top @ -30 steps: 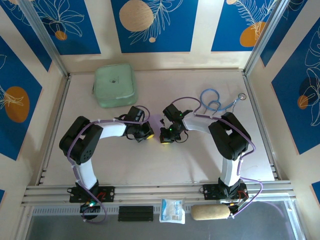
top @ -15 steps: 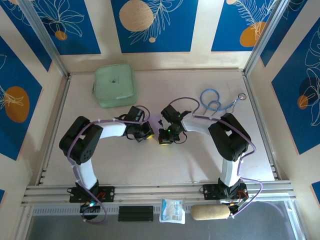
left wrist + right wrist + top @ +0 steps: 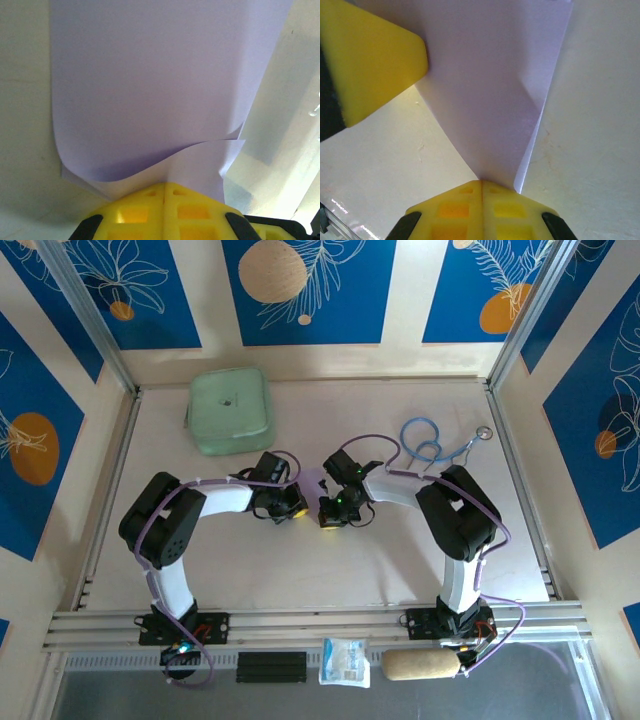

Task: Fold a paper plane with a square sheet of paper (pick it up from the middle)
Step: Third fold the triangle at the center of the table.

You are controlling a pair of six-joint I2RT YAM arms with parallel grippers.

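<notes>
Clamping, left claw: I see it pinched onto the square sheet of paper.
Right claw: pinched onto the same sheet.
Sheet: between both claws, at the centre of the table.

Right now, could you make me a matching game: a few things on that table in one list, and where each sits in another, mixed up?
Things:
1 paper
2 pouch
3 blue cord

Places:
A far left of the table
B far right of the table
C mid-table, pinched by the left claw and the right claw

Pairs: 1-C, 2-A, 3-B
</notes>
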